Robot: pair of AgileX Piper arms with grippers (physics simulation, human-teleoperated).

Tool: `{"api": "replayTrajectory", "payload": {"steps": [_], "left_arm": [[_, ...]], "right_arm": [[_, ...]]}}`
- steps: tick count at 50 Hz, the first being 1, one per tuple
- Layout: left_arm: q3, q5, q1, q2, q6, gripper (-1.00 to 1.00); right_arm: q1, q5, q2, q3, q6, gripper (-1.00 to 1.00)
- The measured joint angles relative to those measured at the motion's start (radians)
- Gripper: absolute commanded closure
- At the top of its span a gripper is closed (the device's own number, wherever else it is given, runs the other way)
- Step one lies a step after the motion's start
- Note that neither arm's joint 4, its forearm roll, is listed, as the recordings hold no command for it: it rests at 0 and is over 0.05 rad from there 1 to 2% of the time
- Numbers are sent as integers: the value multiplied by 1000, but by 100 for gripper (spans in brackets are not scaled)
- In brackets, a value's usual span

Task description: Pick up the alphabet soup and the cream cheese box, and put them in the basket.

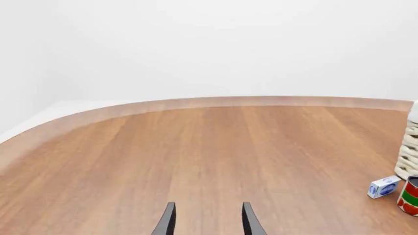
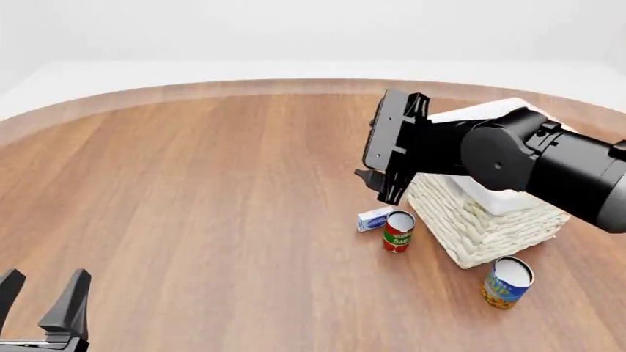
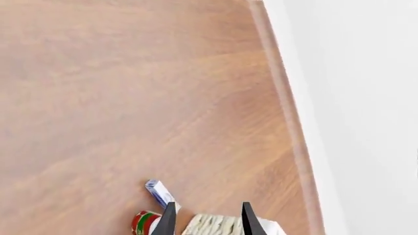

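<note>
Approach step, nothing lifted. Right gripper (image 3: 205, 218) empty, jaws parted, left of woven cream-white wicker basket (image 2: 489, 227). Small blue-and-white cream cheese box (image 2: 374, 218) lies just beside basket; blue-labelled alphabet soup can (image 2: 506, 282) near it. Left gripper (image 2: 41, 302) parked open, well apart. Next: descend onto box.

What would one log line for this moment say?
left gripper: open, idle | right gripper: open, left of basket | alphabet soup, cream cheese box: on table

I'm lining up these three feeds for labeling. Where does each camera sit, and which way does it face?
Front: fixed above and behind the arms, looking forward and down at the basket and alphabet soup; both arms show.
Left wrist: behind the open left gripper, facing across the table.
Right wrist: behind the open right gripper, looking down.
All three share the cream cheese box and red-and-green can.
</note>
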State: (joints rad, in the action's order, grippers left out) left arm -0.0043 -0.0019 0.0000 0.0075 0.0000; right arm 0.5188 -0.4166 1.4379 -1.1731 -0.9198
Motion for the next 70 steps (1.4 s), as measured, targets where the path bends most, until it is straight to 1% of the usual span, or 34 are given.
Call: {"api": "replayTrajectory", "payload": {"steps": [10,21,36,47,52,63,70], "left_arm": [[0,0,0,0,0,-100],[0,0,0,0,0,-100],[0,0,0,0,0,-100],[0,0,0,0,0,-100],[0,0,0,0,0,-100],[0,0,0,0,0,-100],[0,0,0,0,0,-100]], "right_arm": [[-12,-43,61,-50,-73,-100],[-13,-108,128,-131,-128,-100],[13,-232,216,-280,-132,-100],[19,-286,260,-327,-143,-100],[12,-304,283,-342,-163,-100],[-6,-339,330,-377,-226,-100],[-10,-368,360,-408,-249,-100]]}}
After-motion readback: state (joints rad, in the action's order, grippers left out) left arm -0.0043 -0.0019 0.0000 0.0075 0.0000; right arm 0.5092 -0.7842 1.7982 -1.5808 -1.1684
